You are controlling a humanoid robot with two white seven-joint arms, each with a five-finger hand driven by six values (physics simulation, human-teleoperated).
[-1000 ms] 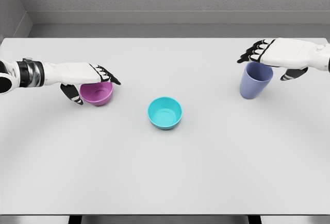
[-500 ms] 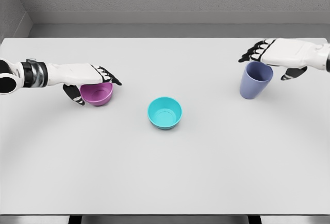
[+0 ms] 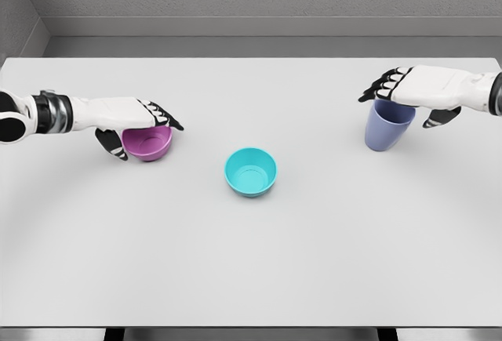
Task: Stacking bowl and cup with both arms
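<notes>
Grey walls close off the back of a wide white table, on which three vessels stand well apart: two bowls and one cup. Over the last second the right hand has slid a little leftward and dropped lower, so its palm now sits over the rim of the blue cup at the right, fingers reaching past the far edge and thumb hanging on the near right side. I cannot tell whether it has closed on the cup yet; the fingers look extended rather than wrapped. The left hand has barely shifted. It covers the rear rim of the purple bowl at the left, fingers over the top and thumb curled down beside the bowl's left wall, which reads as a grasp or something very near one. The teal bowl stands untouched in the middle, between the two. My judgement is that both arms are settling into their grips and nothing has been lifted or stacked so far.
</notes>
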